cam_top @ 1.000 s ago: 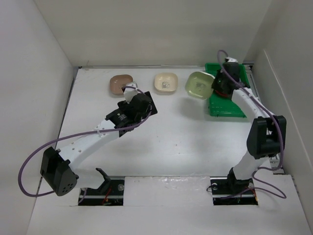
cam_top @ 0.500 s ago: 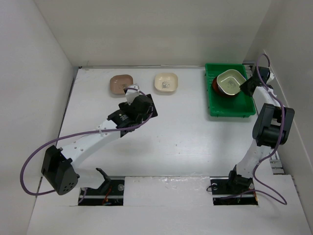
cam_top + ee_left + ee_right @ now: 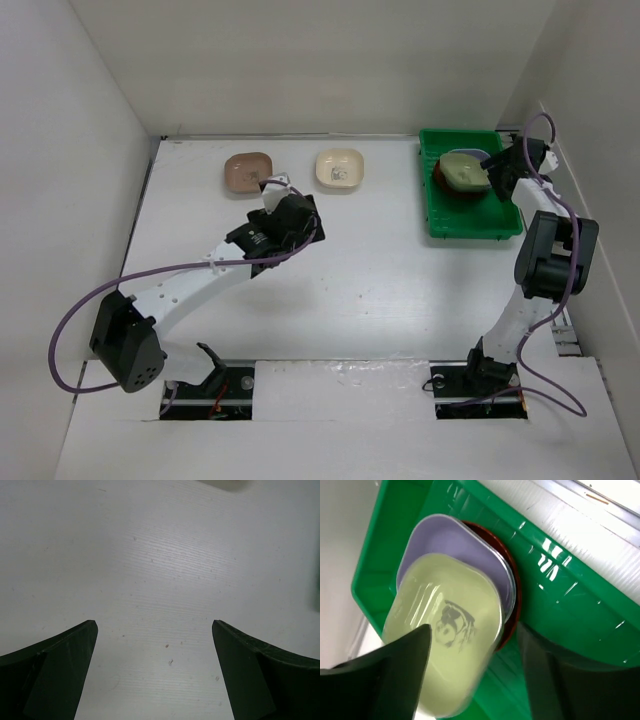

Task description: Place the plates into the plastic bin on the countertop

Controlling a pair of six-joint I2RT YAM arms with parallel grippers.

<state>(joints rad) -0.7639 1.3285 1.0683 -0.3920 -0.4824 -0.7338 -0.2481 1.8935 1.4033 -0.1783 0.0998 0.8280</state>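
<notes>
The green plastic bin (image 3: pixel 470 230) stands at the back right of the countertop (image 3: pixel 360 270). Inside it, a light green plate (image 3: pixel 445 645) lies tilted on a lavender plate (image 3: pixel 455 545), which rests on a red-brown plate (image 3: pixel 515 605). My right gripper (image 3: pixel 472 630) is open over the stack, its fingers straddling the light green plate's near edge without clamping it. A tan-pink plate (image 3: pixel 247 171) and a cream plate (image 3: pixel 339 168) sit on the countertop at the back. My left gripper (image 3: pixel 300 215) hangs open just in front of them, with only bare countertop (image 3: pixel 160 555) between its fingers.
White walls close in the countertop on the left, back and right. The bin's (image 3: pixel 570 595) right wall lies close to the right-hand wall. Purple cables trail from both arms.
The right gripper carried the light green plate from left of the bin to over the stack inside it, then opened. The left arm shifted slightly.
</notes>
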